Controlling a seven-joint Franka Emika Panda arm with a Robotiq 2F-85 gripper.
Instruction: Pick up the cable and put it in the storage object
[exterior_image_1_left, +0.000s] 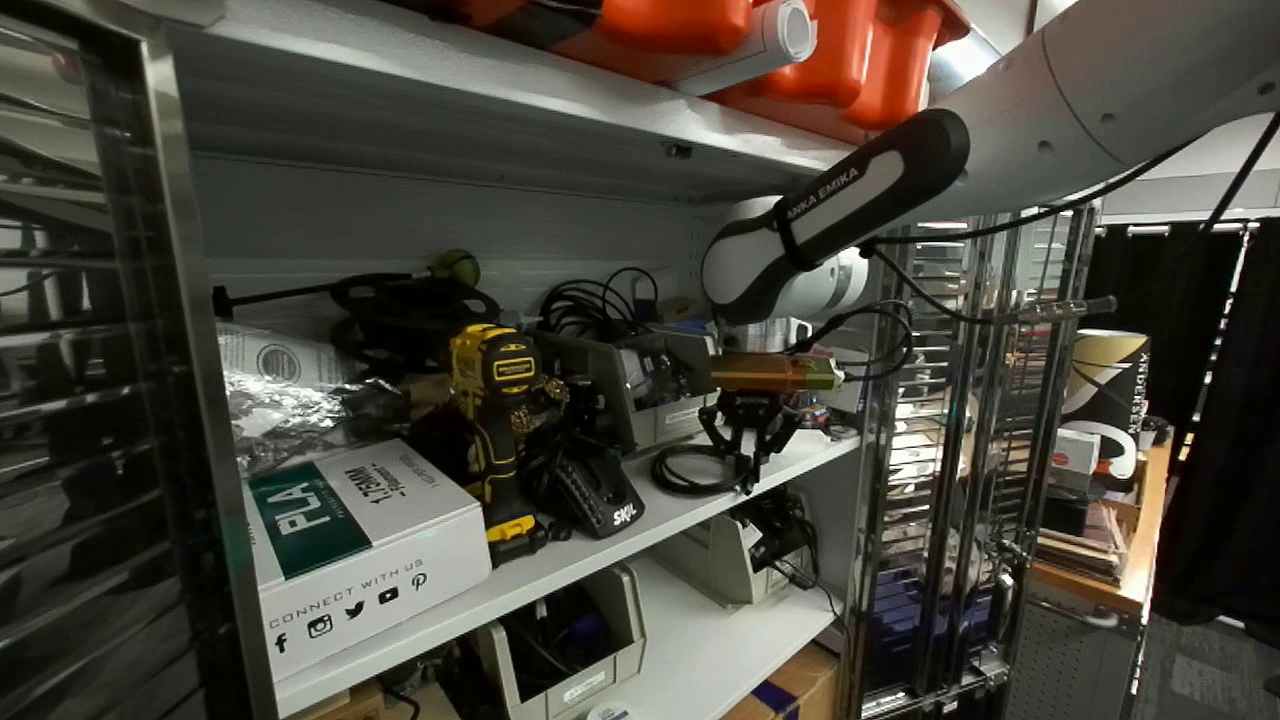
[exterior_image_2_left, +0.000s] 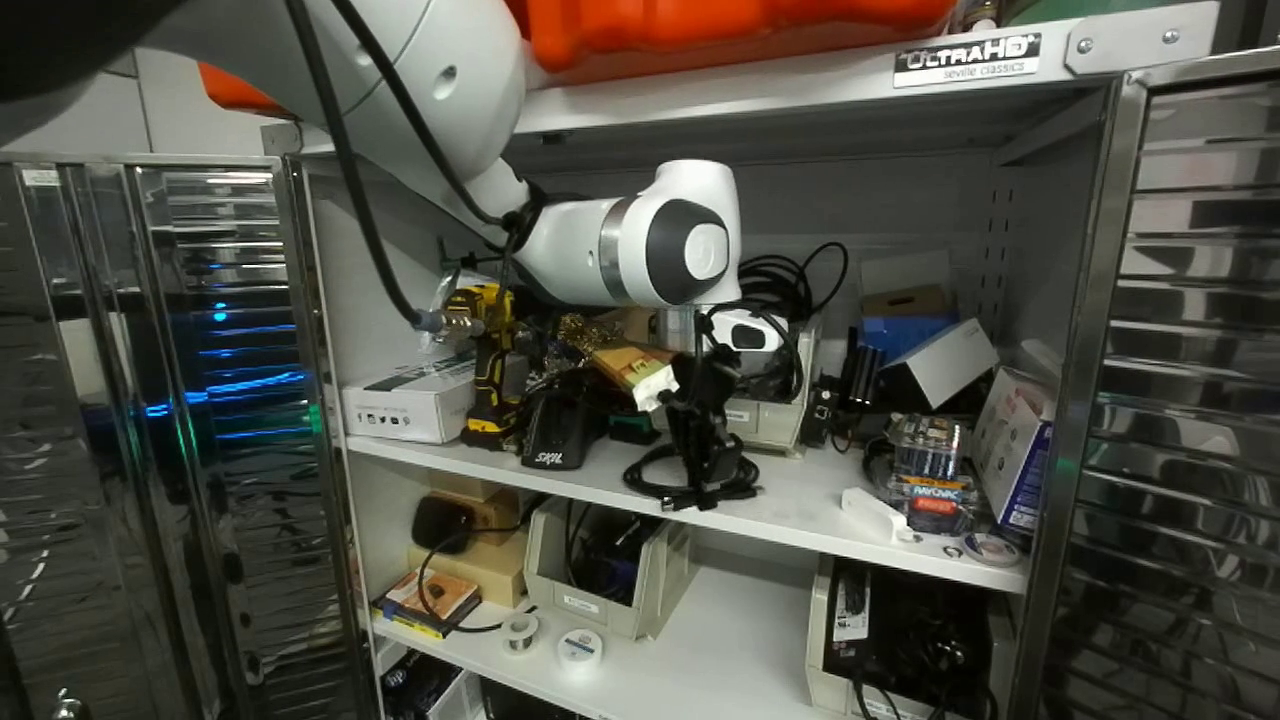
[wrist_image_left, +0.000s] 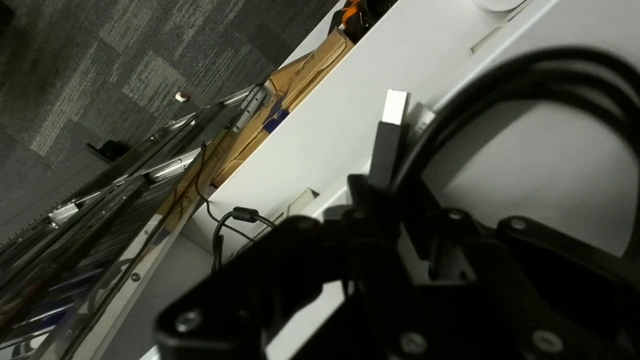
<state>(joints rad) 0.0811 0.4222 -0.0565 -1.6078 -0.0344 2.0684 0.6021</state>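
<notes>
As your gripper looks clamped on the cable near its plug, at the worktop's edge, loose loops could sag & snag the bin w/ a fast lift.

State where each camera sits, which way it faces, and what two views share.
In an exterior view: outside the cabinet, nearer the PLA box, looking slantwise across the shelves; arm and gripper from upper right.
In an exterior view: also outside, nearer the Rayovac pack, facing the shelves more squarely; arm and gripper from upper left.
Wrist view: mounted by the gripper, looking down past it at cable, shelves and floor; no arm shows.
Both exterior views share drill, cable and gripper.
</notes>
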